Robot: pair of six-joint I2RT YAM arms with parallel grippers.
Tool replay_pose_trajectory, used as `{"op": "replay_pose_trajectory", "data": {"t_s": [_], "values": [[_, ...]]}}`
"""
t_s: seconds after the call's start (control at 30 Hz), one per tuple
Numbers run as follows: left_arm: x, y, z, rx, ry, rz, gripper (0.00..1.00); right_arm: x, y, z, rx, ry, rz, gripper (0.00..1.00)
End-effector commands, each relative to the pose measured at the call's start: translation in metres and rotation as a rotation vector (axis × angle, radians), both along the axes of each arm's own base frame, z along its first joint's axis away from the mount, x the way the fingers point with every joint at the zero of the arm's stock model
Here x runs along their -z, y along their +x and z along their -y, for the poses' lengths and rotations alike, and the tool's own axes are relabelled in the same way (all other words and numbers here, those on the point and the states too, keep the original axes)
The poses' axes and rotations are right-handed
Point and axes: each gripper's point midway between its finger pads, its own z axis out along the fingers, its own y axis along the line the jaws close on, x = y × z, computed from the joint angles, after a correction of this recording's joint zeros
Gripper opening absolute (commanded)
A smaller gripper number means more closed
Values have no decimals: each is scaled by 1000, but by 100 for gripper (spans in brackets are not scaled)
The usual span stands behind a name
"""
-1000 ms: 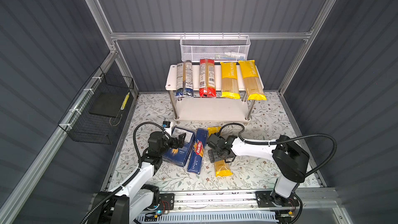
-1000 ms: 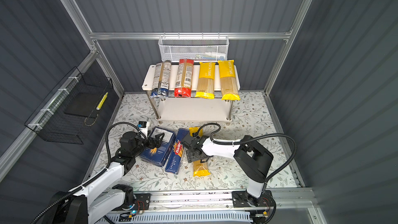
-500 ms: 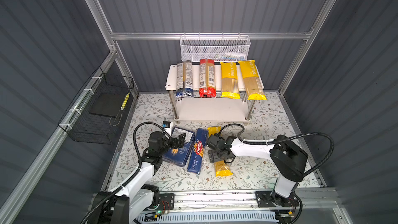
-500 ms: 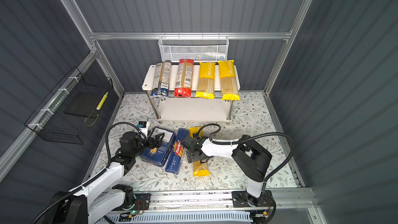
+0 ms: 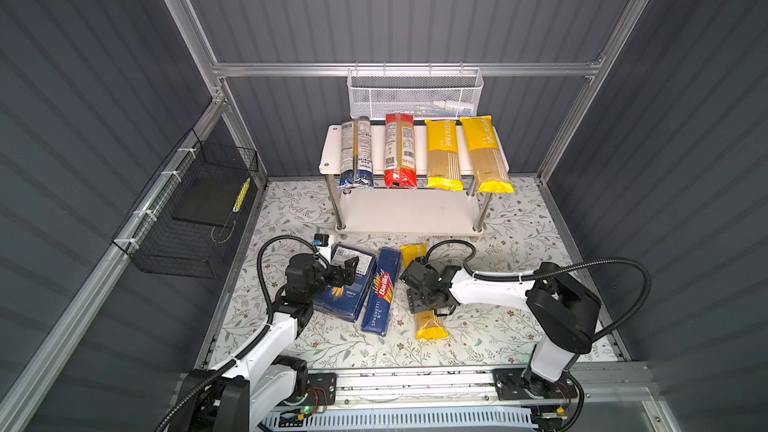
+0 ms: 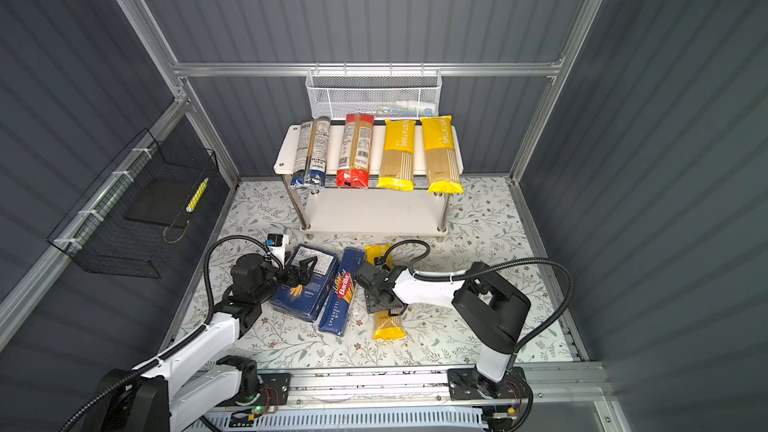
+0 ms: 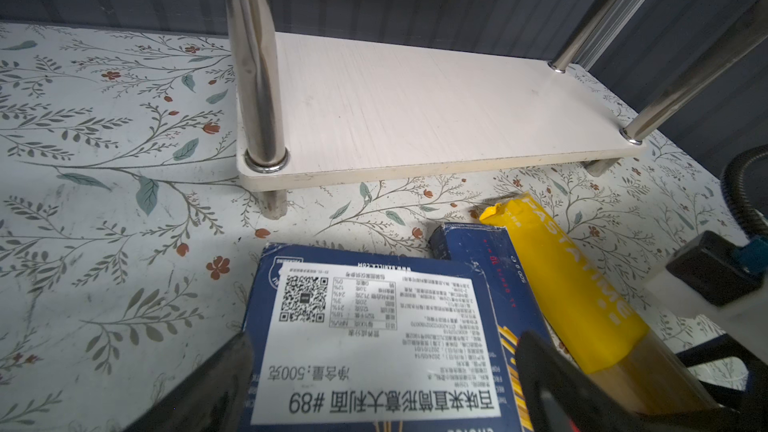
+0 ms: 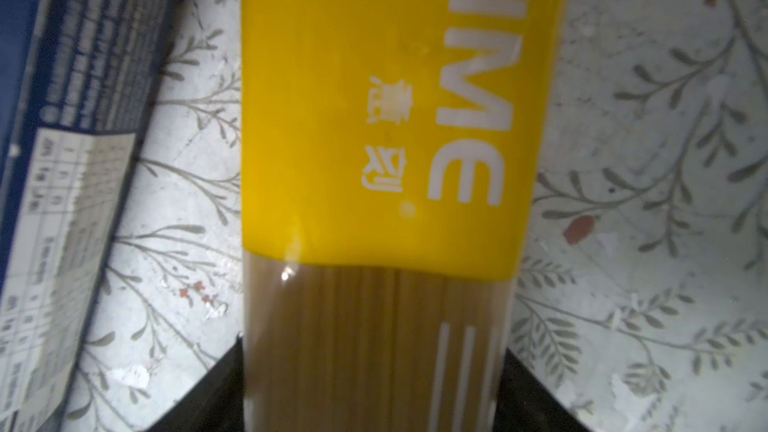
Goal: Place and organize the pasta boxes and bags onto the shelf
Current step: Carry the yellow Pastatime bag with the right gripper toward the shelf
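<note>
The shelf stands at the back, its lower board bare. Its top board carries a dark blue-black bag, a red-ended bag and two yellow bags side by side. On the floor lie the wide blue box, the slim SPAGHETTI box and a yellow PASTATIME bag. My right gripper points down over that bag, with its fingers closing in on both long sides. My left gripper stands open low over the wide box, one finger at each side.
A white mesh basket hangs on the back wall just above the shelf. A black wire basket hangs on the left wall. The slim box lies close beside the yellow bag. Arm bases sit on the front rail.
My right gripper's jaws have narrowed around the yellow bag on the floor. The left arm, the boxes and the bags on the shelf have not moved.
</note>
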Motion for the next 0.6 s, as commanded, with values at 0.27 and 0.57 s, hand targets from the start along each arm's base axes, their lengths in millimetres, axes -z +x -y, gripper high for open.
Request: {"op": "replay_pose_trajectory", "data": {"t_s": [0.27, 0.57], "values": [[-7, 3, 4, 20, 5, 10, 99, -2, -3, 12, 18, 17, -2, 52], [-8, 3, 4, 20, 3, 9, 99, -19, 3, 13, 22, 43, 37, 42]]}}
